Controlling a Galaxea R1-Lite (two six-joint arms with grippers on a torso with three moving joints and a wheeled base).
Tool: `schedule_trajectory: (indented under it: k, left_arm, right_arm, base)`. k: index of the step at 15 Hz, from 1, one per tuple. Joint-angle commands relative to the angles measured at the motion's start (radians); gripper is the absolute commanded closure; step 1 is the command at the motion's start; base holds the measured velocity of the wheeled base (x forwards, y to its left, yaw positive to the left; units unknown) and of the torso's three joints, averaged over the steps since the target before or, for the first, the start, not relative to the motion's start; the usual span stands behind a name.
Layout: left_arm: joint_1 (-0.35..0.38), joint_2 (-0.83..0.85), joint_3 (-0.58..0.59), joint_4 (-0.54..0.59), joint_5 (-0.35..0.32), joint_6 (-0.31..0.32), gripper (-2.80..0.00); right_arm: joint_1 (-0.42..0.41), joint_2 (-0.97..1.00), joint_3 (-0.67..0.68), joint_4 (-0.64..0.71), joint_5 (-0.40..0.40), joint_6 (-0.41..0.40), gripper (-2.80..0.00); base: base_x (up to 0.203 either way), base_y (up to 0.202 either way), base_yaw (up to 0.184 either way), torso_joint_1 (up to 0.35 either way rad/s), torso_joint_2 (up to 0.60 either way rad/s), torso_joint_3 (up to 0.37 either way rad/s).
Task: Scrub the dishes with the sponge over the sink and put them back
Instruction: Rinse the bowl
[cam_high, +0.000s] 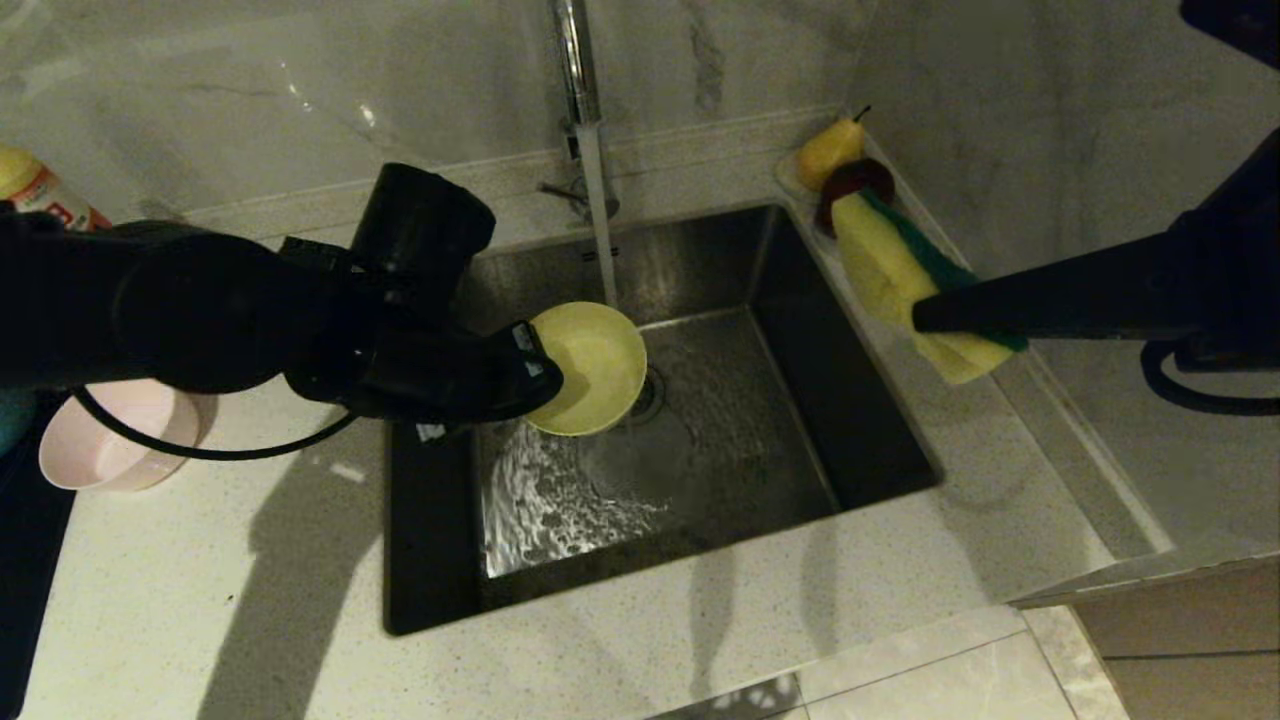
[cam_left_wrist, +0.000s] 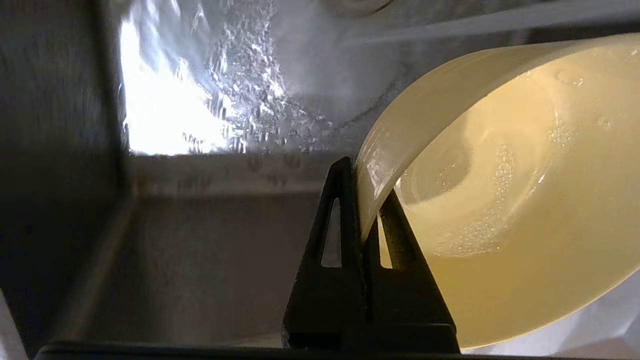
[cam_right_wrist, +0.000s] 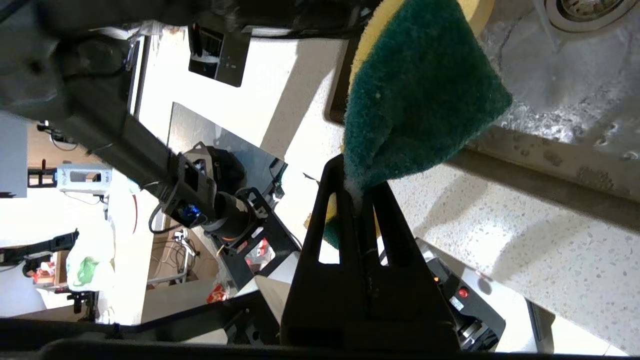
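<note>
**Yellow bowl under the tap, sponge held off to the side**

The left end effector (cam_high: 545, 365) is pinched tight on the rim of the yellow bowl (cam_high: 592, 366), one finger inside the rim and one outside. It holds the bowl over the sink (cam_high: 870, 420), the open face up. Droplets and small bubbles cling to the bowl's inside wall in the left wrist view. Just past the bowl, the stream of water (cam_high: 600, 220) from the chrome tap (cam_high: 572, 60) comes down at its far rim, and water spreads over the basin floor below around the drain.

The right end effector (cam_high: 925, 318) is clamped on the sponge (cam_high: 905, 280), yellow foam with its green scouring face. It hangs over the table (cam_high: 200, 600) at the sink's right edge, well apart from the bowl and not touching it.

Judged from this, the yellow bowl is being wetted or rinsed, and it has yet to go back on the table. Beyond the left arm, a pale pink bowl (cam_high: 105, 440) sits on the table; whether it has been scrubbed cannot be told.

Count: two bowls in view, one yellow and one pink, no blue one visible; one sponge; one sink. Beyond the sponge, a pear (cam_high: 828, 150) lies on a small dish.
</note>
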Motion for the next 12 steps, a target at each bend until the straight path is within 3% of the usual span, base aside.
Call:
schedule_trajectory:
  k: [1, 12]
  left_arm:
    - [0.025, 0.078, -0.065, 0.032, -0.023, -0.021, 0.00]
    - [0.027, 0.201, -0.207, 0.032, -0.026, -0.040, 0.00]
  right_arm:
    - [0.000, -0.011, 0.022, -0.008, 0.002, 0.002, 0.00]
    - [0.000, -0.049, 0.110, -0.061, 0.001, 0.001, 0.00]
  base:
    - [0.000, 0.000, 0.000, 0.000, 0.00, 0.000]
    - [0.000, 0.000, 0.000, 0.000, 0.00, 0.000]
